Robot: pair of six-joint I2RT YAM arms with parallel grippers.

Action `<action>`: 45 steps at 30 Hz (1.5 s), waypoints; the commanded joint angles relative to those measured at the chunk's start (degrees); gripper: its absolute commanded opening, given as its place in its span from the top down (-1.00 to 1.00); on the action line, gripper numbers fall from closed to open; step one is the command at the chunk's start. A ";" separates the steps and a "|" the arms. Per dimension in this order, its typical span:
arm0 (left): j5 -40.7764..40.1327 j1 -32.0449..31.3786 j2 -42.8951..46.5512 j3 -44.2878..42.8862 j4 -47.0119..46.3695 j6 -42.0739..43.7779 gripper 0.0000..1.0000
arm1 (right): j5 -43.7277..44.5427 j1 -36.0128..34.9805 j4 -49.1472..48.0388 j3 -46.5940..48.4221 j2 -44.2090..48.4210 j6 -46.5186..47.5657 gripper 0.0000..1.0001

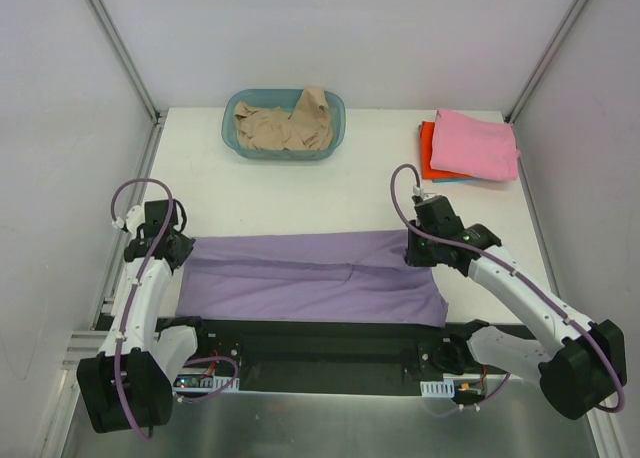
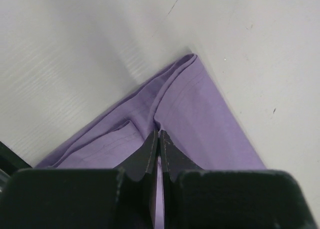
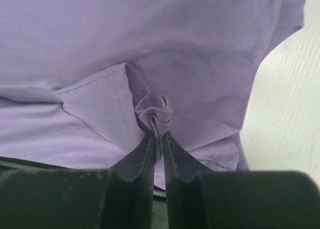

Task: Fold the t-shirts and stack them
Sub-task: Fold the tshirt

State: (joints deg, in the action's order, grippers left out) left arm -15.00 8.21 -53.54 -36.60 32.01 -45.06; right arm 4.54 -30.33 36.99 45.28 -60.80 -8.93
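A lavender-purple t-shirt (image 1: 310, 283) lies folded into a long flat band along the table's near edge. At its left end my left gripper (image 1: 183, 250) is shut, with a thin fold of the cloth (image 2: 200, 119) between its tips (image 2: 159, 134). My right gripper (image 1: 415, 253) sits at the band's right end. It pinches a small bunched knot of the lavender fabric (image 3: 150, 39) between nearly closed fingers (image 3: 159, 134). A folded pink t-shirt (image 1: 475, 143) rests on a folded orange-red one (image 1: 428, 153) at the back right. A crumpled beige t-shirt (image 1: 285, 126) lies in the basket.
The teal plastic basket (image 1: 229, 128) stands at the back centre of the white table. Metal frame posts rise at the back corners, with white walls close on both sides. A dark base plate runs along the near edge between the arm bases.
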 commanded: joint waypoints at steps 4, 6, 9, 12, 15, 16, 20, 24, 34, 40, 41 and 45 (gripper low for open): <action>-4.15 -0.30 2.73 -0.05 4.55 -3.28 0.04 | -3.30 -2.54 8.44 -4.31 4.89 -4.60 0.38; -3.89 -0.30 4.22 -0.40 5.34 -3.55 -0.35 | -7.42 -2.81 9.50 -6.33 7.17 -4.17 -0.17; -0.65 -0.39 6.07 -2.33 5.52 -2.67 -0.99 | -8.23 -2.81 9.94 -10.29 11.38 -3.81 -0.93; 4.35 -0.39 6.17 -4.97 5.34 -1.53 -0.99 | -7.35 -2.81 9.42 -9.25 14.91 -3.12 -0.94; 10.05 -0.47 4.33 -6.38 4.91 -1.26 -0.99 | -7.96 -2.81 7.40 -5.03 16.85 -0.66 -0.93; 11.39 -0.56 3.71 -6.21 4.21 -1.35 -0.99 | -8.05 -2.81 6.78 -3.80 15.72 -0.13 -0.93; 18.42 -2.14 0.20 -2.70 -1.67 -1.17 -0.99 | -11.56 -2.81 2.83 2.52 8.26 2.68 -0.94; 21.68 -3.29 -5.94 -0.32 -5.64 -0.12 -0.98 | -11.13 -2.81 0.19 6.39 -1.76 3.39 -0.94; 15.54 -3.20 -14.83 2.06 -6.61 2.78 -0.98 | -15.68 -2.90 -2.45 2.20 -12.86 3.21 -0.94; 14.04 -3.02 -18.62 0.83 -6.61 2.96 -0.99 | -23.41 -4.12 4.92 -5.63 0.72 2.69 -0.94; 14.04 -3.11 -19.05 0.65 -6.87 3.05 -0.99 | -24.82 -4.30 7.63 -7.81 3.55 1.73 -0.94; 12.46 -3.11 -19.59 -0.05 -6.70 3.31 -0.98 | -29.85 -4.92 15.11 -10.12 16.21 -1.43 -0.94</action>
State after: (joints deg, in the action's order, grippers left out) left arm 0.97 4.95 -71.79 -35.83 25.74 -43.42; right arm -18.17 -34.54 42.87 36.38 -54.85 -7.18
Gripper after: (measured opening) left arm 0.993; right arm 0.969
